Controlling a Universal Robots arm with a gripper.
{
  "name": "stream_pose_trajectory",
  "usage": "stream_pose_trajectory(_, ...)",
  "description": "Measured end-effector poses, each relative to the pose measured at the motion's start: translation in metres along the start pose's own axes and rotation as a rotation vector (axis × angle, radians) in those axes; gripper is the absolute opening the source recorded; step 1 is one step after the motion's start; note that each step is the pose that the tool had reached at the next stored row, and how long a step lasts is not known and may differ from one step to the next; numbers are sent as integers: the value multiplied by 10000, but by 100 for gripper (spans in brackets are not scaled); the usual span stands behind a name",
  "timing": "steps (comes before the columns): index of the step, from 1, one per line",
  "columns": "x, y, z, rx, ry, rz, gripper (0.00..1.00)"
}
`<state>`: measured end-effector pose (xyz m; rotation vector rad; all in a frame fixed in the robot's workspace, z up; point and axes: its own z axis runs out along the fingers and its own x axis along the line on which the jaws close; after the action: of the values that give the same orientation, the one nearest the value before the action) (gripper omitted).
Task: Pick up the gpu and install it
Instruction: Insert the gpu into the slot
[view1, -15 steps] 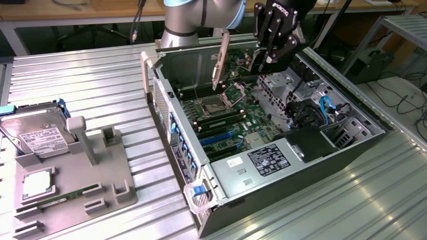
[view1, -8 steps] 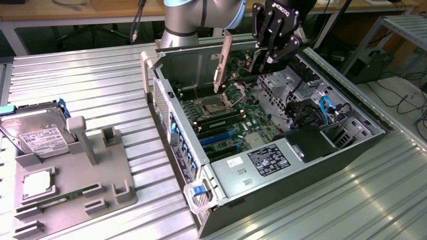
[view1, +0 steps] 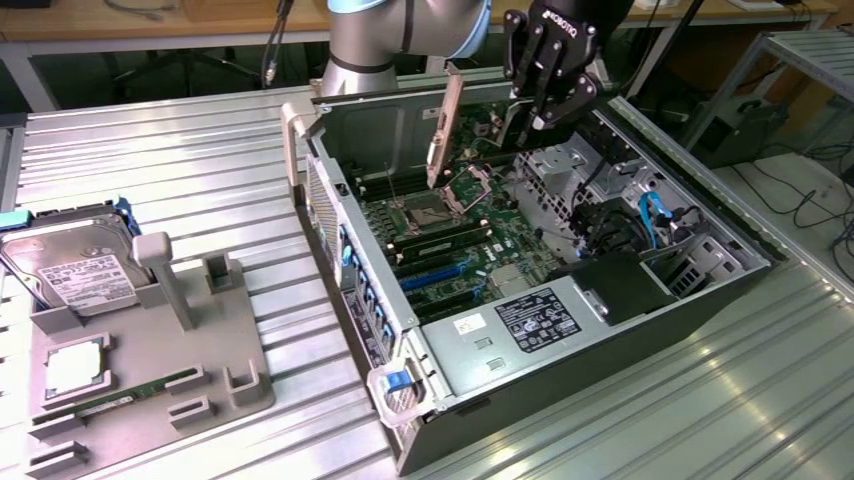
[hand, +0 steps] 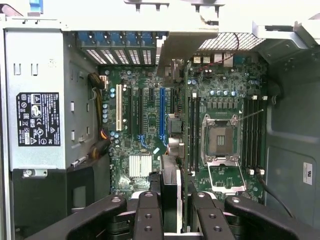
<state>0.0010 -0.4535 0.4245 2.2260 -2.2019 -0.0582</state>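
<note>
The gpu is grasped edge-on by the gripper, whose fingers are closed on the card's dark body. It is held upright above the motherboard at the far end of the open computer case, with the pale bracket turned toward the exterior view's left, facing the case's rear wall.

In the wrist view the gpu is seen as a thin dark edge between the pads of the gripper, just beside the blue slot and apart from the CPU socket. Whether edge and slot are truly in line cannot be told.

The seating step is judged to be in hand. It is done well if the card is held untilted, its lower edge is matched to the slot along the whole length, the bracket is guided to the rear openings, and pressure is applied straight down. The neighbouring memory slots are best left untouched.
</note>
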Motion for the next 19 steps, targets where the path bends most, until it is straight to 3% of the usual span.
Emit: stream_pose_trajectory(19, 2, -4, 110, -15, 0, 4, 28)
